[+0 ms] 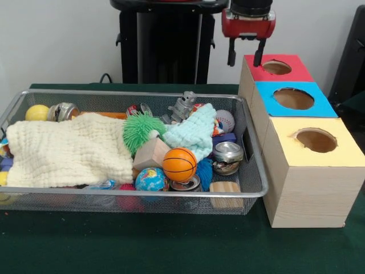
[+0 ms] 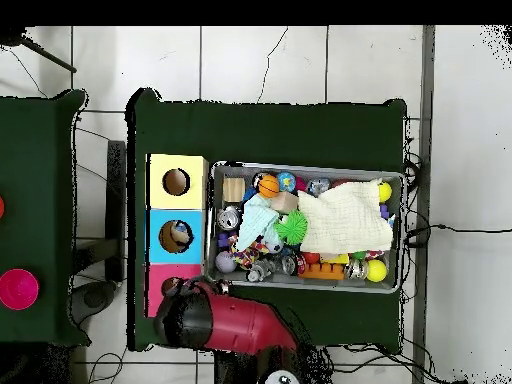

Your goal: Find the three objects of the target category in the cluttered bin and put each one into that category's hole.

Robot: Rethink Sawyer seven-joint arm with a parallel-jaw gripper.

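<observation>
The wire-mesh bin [image 1: 142, 193] lies on the green table, full of toys; it also shows in the overhead view [image 2: 310, 167]. No white polka-dotted cloth shows in it; any are hidden or out of view. The yellow-topped box [image 1: 342, 153] stands nearest the camera right of the bin, and its round hole [image 1: 316, 140] looks empty; the hole also shows in the overhead view [image 2: 176, 182]. My gripper [image 1: 245, 59] hangs open and empty above the far end of the red-topped box [image 1: 296, 73]. In the overhead view the red arm [image 2: 235, 322] covers it.
The blue-topped box [image 1: 322, 106] sits between the red and yellow ones. In the bin lie a large cream cloth [image 1: 68, 151], a mint cloth [image 1: 197, 131], a green spiky ball [image 1: 141, 128], a basketball [image 1: 179, 164], a wooden block [image 1: 151, 154] and a jar [image 1: 227, 157].
</observation>
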